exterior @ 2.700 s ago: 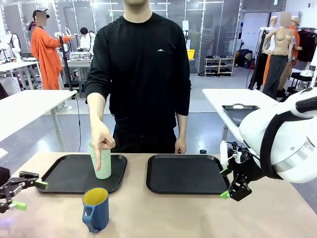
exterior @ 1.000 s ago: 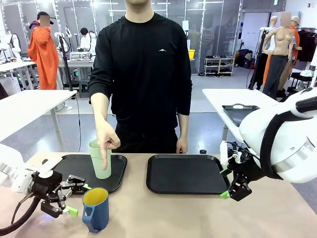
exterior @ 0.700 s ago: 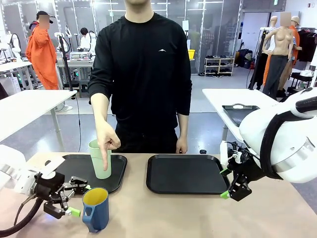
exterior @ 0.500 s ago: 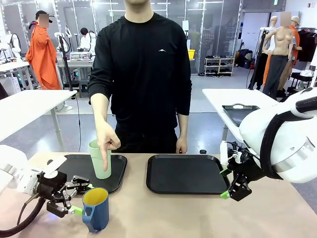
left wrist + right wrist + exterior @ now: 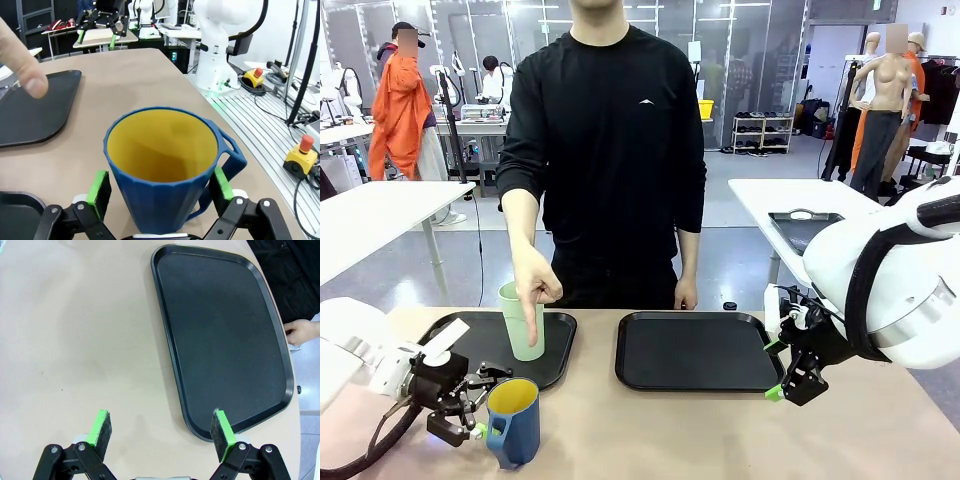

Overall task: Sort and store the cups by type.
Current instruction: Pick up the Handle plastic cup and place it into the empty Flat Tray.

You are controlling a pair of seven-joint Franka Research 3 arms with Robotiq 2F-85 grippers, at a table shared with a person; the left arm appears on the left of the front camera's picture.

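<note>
A dark blue mug (image 5: 514,420) with a handle and a yellow inside stands on the table near the front edge. My left gripper (image 5: 487,403) is open, and its green pads (image 5: 100,187) flank the blue mug (image 5: 165,170), one on each side of its wall. A pale green tumbler (image 5: 523,322) stands on the left black tray (image 5: 455,352). The person's hand (image 5: 534,290) points a finger down in front of it. My right gripper (image 5: 782,370) hangs open at the right edge of the right black tray (image 5: 692,352), with nothing between its fingers (image 5: 162,428).
The right tray (image 5: 225,330) is bare. In the left wrist view the person's fingertip (image 5: 22,62) shows above a tray corner (image 5: 35,110). The person stands at the table's far edge. Bare tabletop lies in front of the right tray.
My left arm has come in from the left and moved right until its open fingers stand around the blue mug. The right arm and the tumbler have stayed put; the person's pointing hand has shifted a little to the right.
</note>
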